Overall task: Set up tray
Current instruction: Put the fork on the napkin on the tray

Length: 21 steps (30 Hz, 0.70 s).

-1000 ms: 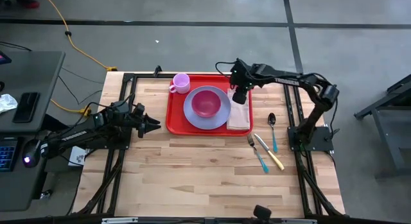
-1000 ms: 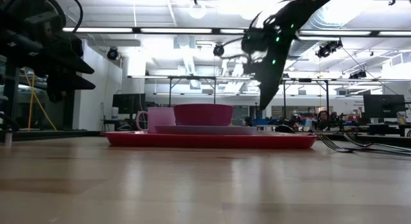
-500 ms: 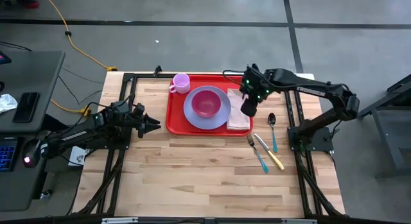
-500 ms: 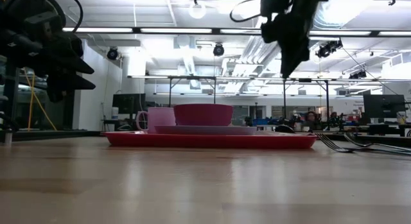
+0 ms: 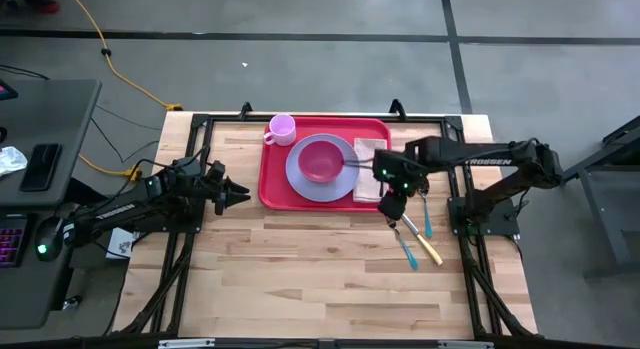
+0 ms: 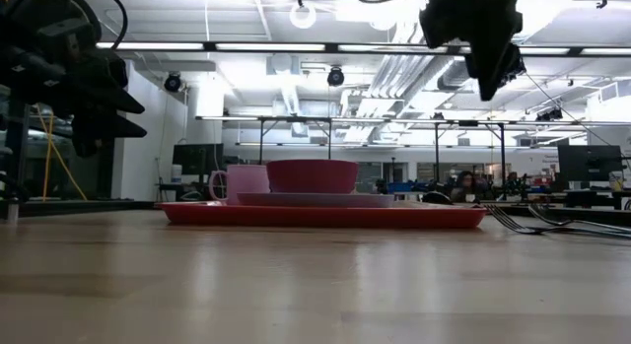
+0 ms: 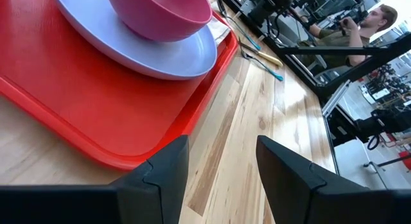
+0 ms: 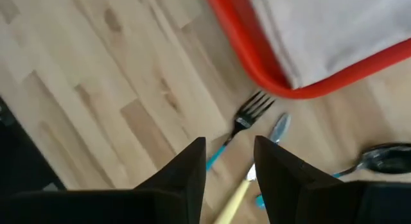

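The red tray (image 5: 275, 184) already held plate, bowl, cup and napkin; 3 utensils (fork (image 5: 401, 237) nearest) lay off its right edge beneath the released, empty right gripper (image 5: 393, 206). The left gripper (image 5: 238, 196) waited, released.

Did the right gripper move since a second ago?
Yes. In the high view the right gripper has left the tray's far right corner and come toward the near edge of the table, now open over the fork beside the tray.
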Available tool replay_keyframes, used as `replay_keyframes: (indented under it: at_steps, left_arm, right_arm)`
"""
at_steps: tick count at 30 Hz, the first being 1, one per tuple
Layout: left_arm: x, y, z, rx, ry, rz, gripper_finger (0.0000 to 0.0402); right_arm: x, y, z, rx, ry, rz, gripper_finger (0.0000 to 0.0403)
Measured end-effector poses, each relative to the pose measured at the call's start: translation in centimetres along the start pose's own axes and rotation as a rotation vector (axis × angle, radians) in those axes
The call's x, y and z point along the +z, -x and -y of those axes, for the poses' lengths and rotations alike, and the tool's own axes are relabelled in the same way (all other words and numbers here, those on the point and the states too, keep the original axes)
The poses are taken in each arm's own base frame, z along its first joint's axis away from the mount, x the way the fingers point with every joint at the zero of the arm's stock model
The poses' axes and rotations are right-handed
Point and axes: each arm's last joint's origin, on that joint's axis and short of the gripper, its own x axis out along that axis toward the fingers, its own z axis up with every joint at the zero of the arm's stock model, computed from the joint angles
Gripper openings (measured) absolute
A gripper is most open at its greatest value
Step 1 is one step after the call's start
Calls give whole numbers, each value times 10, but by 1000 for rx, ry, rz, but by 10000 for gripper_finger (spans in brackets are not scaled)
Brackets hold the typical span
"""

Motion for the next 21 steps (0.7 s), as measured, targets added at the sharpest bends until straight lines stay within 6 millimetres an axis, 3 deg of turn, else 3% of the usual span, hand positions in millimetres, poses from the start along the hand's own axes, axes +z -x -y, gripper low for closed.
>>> replay_keyframes:
  at_steps: [11, 21]
  left_arm:
    - [0, 0, 0, 0, 0, 0, 211]
    - [0, 0, 0, -14, 3, -8, 211]
  right_arm:
    - [-22, -6, -32, 5, -49, -38, 110]
    - [-34, -9, -42, -35, -135, -45, 110]
